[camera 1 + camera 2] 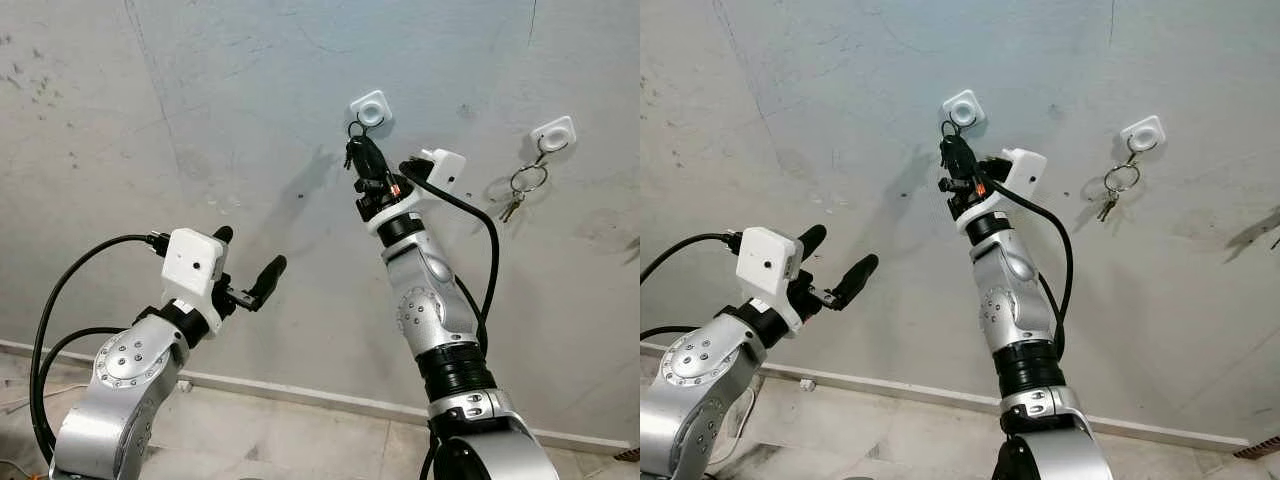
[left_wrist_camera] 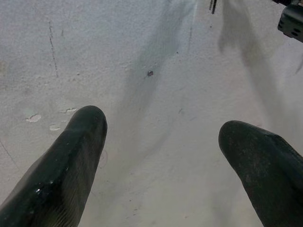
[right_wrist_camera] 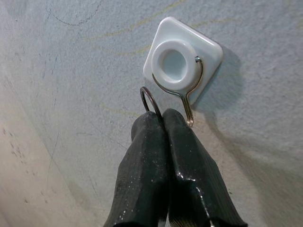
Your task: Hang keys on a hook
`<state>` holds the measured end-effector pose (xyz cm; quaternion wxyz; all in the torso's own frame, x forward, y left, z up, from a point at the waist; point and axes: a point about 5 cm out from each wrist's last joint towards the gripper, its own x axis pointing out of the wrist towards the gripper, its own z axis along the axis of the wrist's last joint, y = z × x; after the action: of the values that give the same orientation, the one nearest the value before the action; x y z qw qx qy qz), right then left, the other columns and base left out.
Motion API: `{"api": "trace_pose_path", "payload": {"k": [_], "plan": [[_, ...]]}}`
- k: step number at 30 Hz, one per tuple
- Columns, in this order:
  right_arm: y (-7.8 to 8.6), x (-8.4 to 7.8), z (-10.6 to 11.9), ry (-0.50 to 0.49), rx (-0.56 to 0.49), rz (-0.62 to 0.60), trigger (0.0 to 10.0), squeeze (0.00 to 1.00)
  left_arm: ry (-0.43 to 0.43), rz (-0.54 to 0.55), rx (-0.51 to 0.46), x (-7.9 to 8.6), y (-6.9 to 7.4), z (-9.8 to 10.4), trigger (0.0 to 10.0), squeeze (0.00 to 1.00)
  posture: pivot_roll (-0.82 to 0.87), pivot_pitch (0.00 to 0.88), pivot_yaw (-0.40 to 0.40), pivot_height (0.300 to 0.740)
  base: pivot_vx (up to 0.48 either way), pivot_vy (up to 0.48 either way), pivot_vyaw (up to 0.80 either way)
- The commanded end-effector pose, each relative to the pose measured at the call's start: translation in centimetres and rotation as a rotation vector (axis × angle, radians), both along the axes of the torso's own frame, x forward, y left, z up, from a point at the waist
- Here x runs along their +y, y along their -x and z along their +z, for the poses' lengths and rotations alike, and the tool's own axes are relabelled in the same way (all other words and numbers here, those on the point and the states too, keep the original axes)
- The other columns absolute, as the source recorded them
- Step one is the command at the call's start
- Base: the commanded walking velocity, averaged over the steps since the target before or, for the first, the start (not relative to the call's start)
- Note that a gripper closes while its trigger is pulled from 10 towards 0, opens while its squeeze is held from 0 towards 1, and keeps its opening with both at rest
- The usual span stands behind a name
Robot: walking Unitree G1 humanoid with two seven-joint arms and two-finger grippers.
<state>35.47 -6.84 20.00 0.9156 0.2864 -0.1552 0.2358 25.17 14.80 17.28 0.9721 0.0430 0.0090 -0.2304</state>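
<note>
Filling most of the scene was a grey plaster wall (image 1: pixel 200 120), scuffed and cracked, carrying two white square hooks near its upper edge. The right arm reached high up the wall so that its right gripper (image 3: pixel 163 118) could bring the keys (image 1: pixel 352 152) to the nearer hook (image 3: pixel 182 61), the one toward the wall's middle. Its two black fingers were pressed tightly together, pinching a thin metal key ring (image 3: pixel 150 100) that stuck out just past the fingertips. That ring sat just below the hook's white knob and beside its wire loop (image 3: pixel 189 101), seemingly not yet over it, though the contact was hard to judge. From the head views the keys themselves hung dark against the gripper, directly under the hook. The second hook (image 1: pixel 553 132), toward the wall's upper right corner, already carried another set of keys (image 1: pixel 522 185) dangling from a ring. The left gripper (image 1: pixel 248 268) was held lower, well apart from both hooks, its fingers spread wide and holding nothing, likely kept out of the way.
</note>
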Motion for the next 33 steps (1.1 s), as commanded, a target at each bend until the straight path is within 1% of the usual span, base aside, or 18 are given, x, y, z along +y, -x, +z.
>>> {"api": "trace_pose_path", "payload": {"k": [1, 3, 8, 10, 14, 22, 27, 33], "plan": [[0.5, 0.5, -1.6, -0.064, 0.077, -0.001, 10.0, 0.00, -0.006, -0.011, -0.031, -0.1, 0.1, 0.8, 10.0, 0.00, 0.37, 0.031, -0.015, 0.740, 0.000, 0.000, 0.00], [0.6, 0.2, -1.7, -0.072, 0.080, -0.010, 10.0, 0.00, -0.006, -0.010, -0.030, -0.1, 0.2, 0.8, 10.0, 0.00, 0.37, 0.030, -0.015, 0.740, 0.000, 0.000, 0.00], [1.0, -0.3, -1.2, -0.096, 0.058, -0.004, 10.0, 0.00, -0.006, -0.011, -0.027, -0.1, 0.2, 0.7, 10.0, 0.00, 0.37, 0.031, -0.013, 0.740, 0.000, 0.000, 0.00], [1.0, -0.3, -1.4, -0.096, 0.067, -0.009, 10.0, 0.00, -0.006, -0.011, -0.026, -0.1, 0.2, 0.7, 10.0, 0.00, 0.37, 0.031, -0.012, 0.740, 0.000, 0.000, 0.00], [1.0, -0.7, -2.3, -0.125, 0.118, -0.022, 10.0, 0.00, -0.005, -0.015, -0.025, -0.2, 0.1, 0.7, 10.0, 0.00, 0.37, 0.031, -0.011, 0.740, 0.000, 0.000, 0.00], [1.3, -0.3, -3.3, -0.129, 0.170, -0.015, 10.0, 0.00, -0.005, -0.016, -0.025, -0.2, 0.1, 0.8, 10.0, 0.00, 0.37, 0.030, -0.010, 0.740, 0.000, 0.000, 0.00], [1.3, 0.0, -3.5, -0.093, 0.184, -0.020, 10.0, 0.00, -0.001, -0.024, -0.033, -0.4, 0.0, 1.0, 10.0, 0.00, 0.36, 0.029, -0.009, 0.740, 0.000, 0.000, 0.00], [1.5, 0.6, -3.8, -0.053, 0.191, -0.006, 10.0, 0.00, 0.009, -0.059, -0.067, -1.2, -0.4, 1.9, 10.0, 0.00, 0.36, 0.024, -0.010, 0.740, 0.000, 0.000, 0.00]]}}
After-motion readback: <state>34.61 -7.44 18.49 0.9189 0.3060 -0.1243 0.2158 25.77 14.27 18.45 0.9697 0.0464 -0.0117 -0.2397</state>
